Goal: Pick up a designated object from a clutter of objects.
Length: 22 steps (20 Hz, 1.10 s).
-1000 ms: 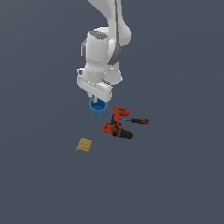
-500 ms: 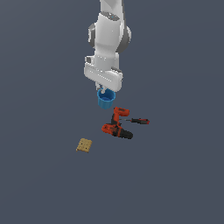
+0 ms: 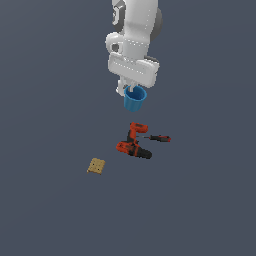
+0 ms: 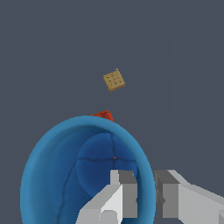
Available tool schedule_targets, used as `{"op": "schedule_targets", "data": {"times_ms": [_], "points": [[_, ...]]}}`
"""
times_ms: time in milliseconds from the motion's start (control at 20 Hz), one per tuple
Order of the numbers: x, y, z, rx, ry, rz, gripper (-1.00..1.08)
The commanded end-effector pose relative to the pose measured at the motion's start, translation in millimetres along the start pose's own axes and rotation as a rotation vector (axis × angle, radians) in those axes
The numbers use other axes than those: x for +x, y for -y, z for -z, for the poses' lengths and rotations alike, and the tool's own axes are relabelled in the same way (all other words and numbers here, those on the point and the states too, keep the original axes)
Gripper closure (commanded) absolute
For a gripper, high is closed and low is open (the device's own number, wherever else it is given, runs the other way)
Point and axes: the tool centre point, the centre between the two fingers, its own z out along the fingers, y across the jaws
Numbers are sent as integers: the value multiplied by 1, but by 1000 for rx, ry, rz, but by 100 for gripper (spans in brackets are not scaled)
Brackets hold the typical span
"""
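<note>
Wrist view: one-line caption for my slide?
Tool pinching the blue cup's rim, one finger inside, cracker far below.

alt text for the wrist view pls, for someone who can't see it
Close-up looking into a bright blue cup held by the gripper, one grey finger inside the rim and the other outside, pinching the wall. Beyond the cup, a tan square cracker lies on the plain dark grey floor, and a red bit of the drill peeks over the rim.
</note>
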Motion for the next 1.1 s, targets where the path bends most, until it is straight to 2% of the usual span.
{"op": "schedule_targets", "data": {"times_ms": [0,550,1050], "points": [[-8,9,21,2,0,0,108],[-35,44,94,5,4,2,108],[-42,56,118,4,4,2,108]]}}
